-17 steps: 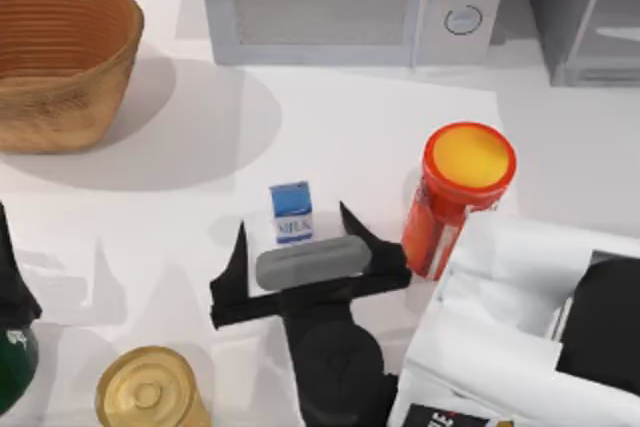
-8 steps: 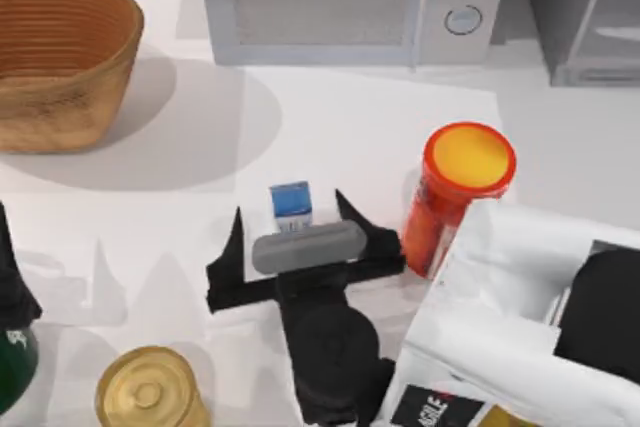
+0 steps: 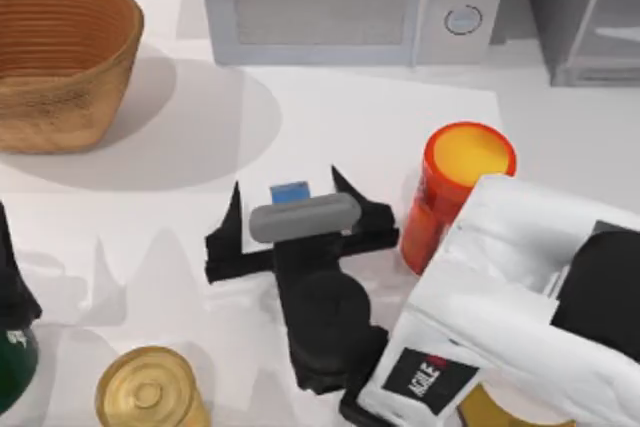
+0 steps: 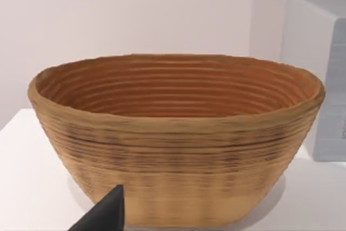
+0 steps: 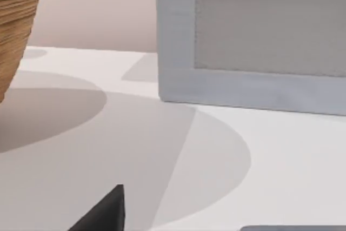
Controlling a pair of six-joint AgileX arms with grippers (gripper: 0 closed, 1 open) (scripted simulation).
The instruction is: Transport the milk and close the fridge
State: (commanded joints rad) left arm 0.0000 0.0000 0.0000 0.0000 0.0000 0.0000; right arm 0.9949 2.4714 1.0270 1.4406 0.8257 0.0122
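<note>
The milk (image 3: 290,192) is a small carton at the table's middle; just its blue top shows past the grey block on my right wrist. My right gripper (image 3: 287,185) is open, its two black fingers standing to the left and right of the carton with gaps on both sides. One right fingertip (image 5: 106,212) shows in the right wrist view. The fridge (image 3: 588,15) is the grey cabinet at the back right corner, partly in view. My left arm (image 3: 10,282) is parked at the left edge, and one of its fingertips (image 4: 107,213) points at the basket.
A red tube with a yellow lid (image 3: 455,192) stands close to the right of my right gripper. The microwave (image 3: 340,7) sits at the back, a wicker basket (image 3: 60,57) back left. A yellow can (image 3: 150,392) and a green bottle (image 3: 12,357) stand front left.
My right gripper has slid toward the back of the table, so its fingers now flank the milk and its wrist covers the carton's white front. The left arm is still.
</note>
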